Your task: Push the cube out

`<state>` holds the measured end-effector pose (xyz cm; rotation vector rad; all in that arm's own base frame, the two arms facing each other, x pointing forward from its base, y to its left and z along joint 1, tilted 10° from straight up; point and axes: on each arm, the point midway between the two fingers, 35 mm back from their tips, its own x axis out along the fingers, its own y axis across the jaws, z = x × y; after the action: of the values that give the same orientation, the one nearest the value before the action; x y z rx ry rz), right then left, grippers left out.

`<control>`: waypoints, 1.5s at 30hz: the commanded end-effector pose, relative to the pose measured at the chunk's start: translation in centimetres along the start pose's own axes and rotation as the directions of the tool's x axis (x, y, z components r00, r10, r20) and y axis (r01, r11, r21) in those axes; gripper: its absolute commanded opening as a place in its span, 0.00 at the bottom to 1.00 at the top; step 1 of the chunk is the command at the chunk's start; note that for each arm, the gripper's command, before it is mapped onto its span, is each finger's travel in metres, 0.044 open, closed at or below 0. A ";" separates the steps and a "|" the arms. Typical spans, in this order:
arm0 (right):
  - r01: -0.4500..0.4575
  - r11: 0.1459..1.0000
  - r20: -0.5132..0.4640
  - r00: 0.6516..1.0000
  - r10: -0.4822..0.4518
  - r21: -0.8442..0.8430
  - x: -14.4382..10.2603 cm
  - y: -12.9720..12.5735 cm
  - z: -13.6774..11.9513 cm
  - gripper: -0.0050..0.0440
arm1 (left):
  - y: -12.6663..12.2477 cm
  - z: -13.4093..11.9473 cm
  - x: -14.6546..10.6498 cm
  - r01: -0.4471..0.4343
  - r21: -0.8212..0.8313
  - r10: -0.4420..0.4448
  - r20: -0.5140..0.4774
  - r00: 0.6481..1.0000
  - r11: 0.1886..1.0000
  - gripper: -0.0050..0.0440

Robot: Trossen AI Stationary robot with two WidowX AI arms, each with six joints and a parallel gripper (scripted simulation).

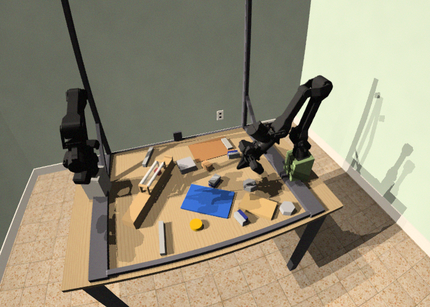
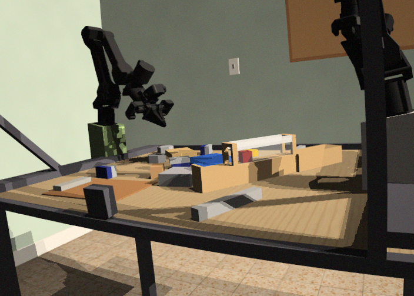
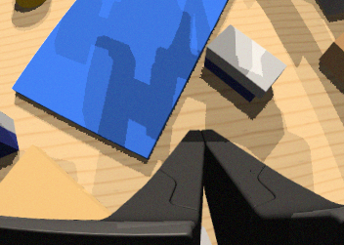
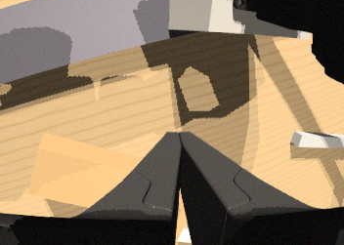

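The red cube sits inside the tan channel, under its roof of pale bars. A long bare tan stretch runs from the roof toward the front; the other end stops shortly past the roof at the back. The lip is too small to tell. My left gripper is shut and empty, above the table near a grey-and-blue block, away from the channel. My right gripper is shut and empty, raised beside its own base; part of the channel shows beyond its fingers.
A blue board lies mid-table. A grey block and a grey bar flank the channel's back end. Another grey bar and a yellow disc lie at the front. Frame posts stand at the table's edges.
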<state>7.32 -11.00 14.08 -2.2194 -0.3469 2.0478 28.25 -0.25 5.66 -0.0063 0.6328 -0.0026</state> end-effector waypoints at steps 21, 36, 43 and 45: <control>-0.014 1.000 -0.004 1.000 0.014 -0.002 -0.3 0.1 -0.1 0.41 | 0.0 0.6 -0.1 0.000 0.000 0.000 0.018 1.000 1.000 0.10; -0.014 1.000 -0.004 1.000 0.014 -0.002 -0.3 0.1 -0.1 0.41 | 0.0 0.6 -0.1 0.000 0.000 0.000 0.018 1.000 1.000 0.10; -0.031 0.971 -0.004 1.000 0.031 -0.236 -0.6 1.6 -1.0 0.41 | 0.0 2.2 -0.3 0.000 0.000 0.000 0.059 0.998 1.000 0.10; -0.036 0.944 -0.003 0.999 0.037 -0.328 -0.8 2.2 -1.3 0.41 | 0.0 2.8 -0.4 0.000 0.000 0.000 0.074 0.997 1.000 0.10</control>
<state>7.96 -11.86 14.03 -2.3141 -0.5262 2.1006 28.53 -0.26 6.16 -0.0065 0.6178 -0.0027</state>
